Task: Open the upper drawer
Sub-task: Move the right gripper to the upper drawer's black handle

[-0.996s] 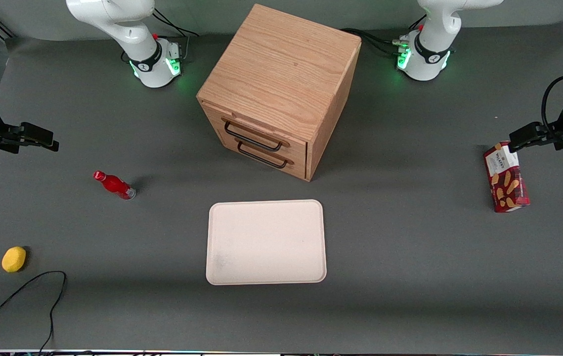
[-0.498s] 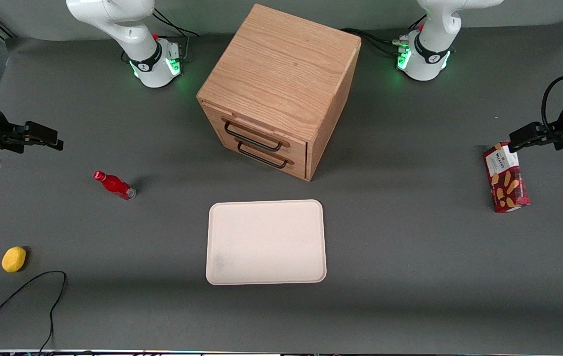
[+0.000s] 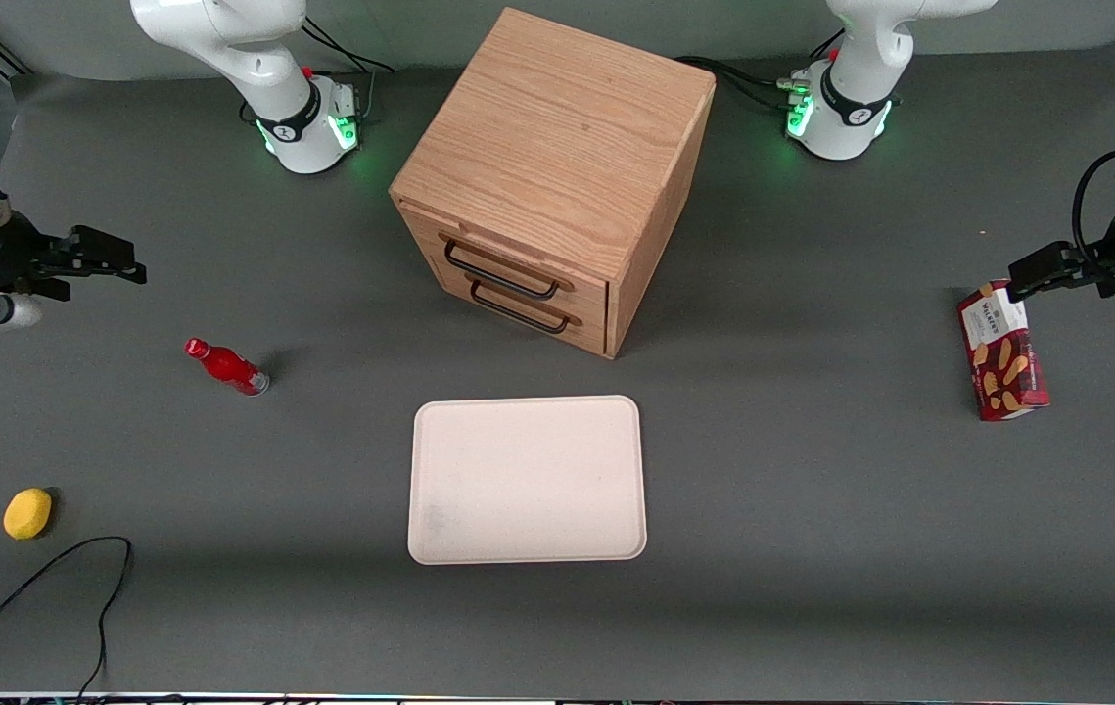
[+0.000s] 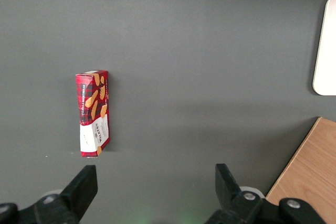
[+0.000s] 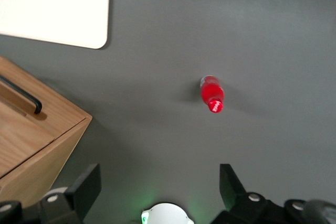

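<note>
The oak cabinet point(image 3: 557, 137) stands in the middle of the table. Its upper drawer point(image 3: 530, 266) is the topmost of two, with a thin black wire handle point(image 3: 501, 275), and its front sits flush with the cabinet. My right gripper point(image 3: 118, 262) hovers well away from it, toward the working arm's end of the table, pointing almost straight down at the table. In the right wrist view the gripper point(image 5: 157, 187) is open with nothing between its fingers point(image 5: 84, 187). A corner of the cabinet point(image 5: 37, 135) with one end of a black handle point(image 5: 25, 97) shows there.
A red bottle point(image 3: 227, 366) stands on the table between gripper and cabinet, nearer the front camera. A cream tray point(image 3: 527, 479) sits in front of the cabinet. A yellow ball point(image 3: 27, 513) and a black cable point(image 3: 48, 578) lie near the table's front edge. A red biscuit box point(image 3: 1002, 351) lies toward the parked arm's end.
My right gripper has moved toward the cabinet and a little farther from the front camera, and has turned at the wrist. The drawer and the other objects have not moved.
</note>
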Controlling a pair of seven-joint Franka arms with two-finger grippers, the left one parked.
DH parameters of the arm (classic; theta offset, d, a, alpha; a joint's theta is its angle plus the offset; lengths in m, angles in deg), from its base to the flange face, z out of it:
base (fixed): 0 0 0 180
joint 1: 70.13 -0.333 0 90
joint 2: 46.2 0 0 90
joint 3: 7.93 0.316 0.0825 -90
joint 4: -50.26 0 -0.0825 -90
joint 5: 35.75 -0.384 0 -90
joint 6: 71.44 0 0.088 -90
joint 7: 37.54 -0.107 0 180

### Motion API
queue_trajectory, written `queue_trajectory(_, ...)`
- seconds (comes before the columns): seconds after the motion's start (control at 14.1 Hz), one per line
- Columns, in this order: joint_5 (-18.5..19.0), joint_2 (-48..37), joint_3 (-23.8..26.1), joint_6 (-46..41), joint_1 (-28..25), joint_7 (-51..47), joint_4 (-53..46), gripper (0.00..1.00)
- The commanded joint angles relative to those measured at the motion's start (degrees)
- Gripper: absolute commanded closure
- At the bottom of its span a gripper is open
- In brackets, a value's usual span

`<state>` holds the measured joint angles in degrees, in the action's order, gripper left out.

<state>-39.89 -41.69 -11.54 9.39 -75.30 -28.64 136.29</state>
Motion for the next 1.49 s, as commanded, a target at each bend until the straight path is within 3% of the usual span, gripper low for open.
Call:
queue_trajectory(0.0, 0.43, 1.81, -0.17, 0.38, -4.91, 1.38, -1.75, 0.0)
queue_trajectory(0.43, 1.84, 9.28, -0.17, 7.23, -19.32, 2.17, -1.75, 0.0)
queue_trajectory(0.64, 1.93, 12.18, 1.49, 8.73, -22.41, 4.37, -2.62, 0.0)
queue_trajectory(0.92, 1.93, 18.86, 6.77, 8.64, -23.03, 16.55, -7.63, 0.0)
queue_trajectory(1.14, 0.89, 20.89, 8.79, 8.73, -23.12, 17.38, -7.81, 0.0)
queue_trajectory(1.28, -3.75, 22.03, 8.8, 8.99, -22.77, 17.81, -7.81, 0.0)
queue_trajectory(1.42, -6.06, 22.91, 8.71, 9.0, -22.68, 20.62, -7.98, 0.0)
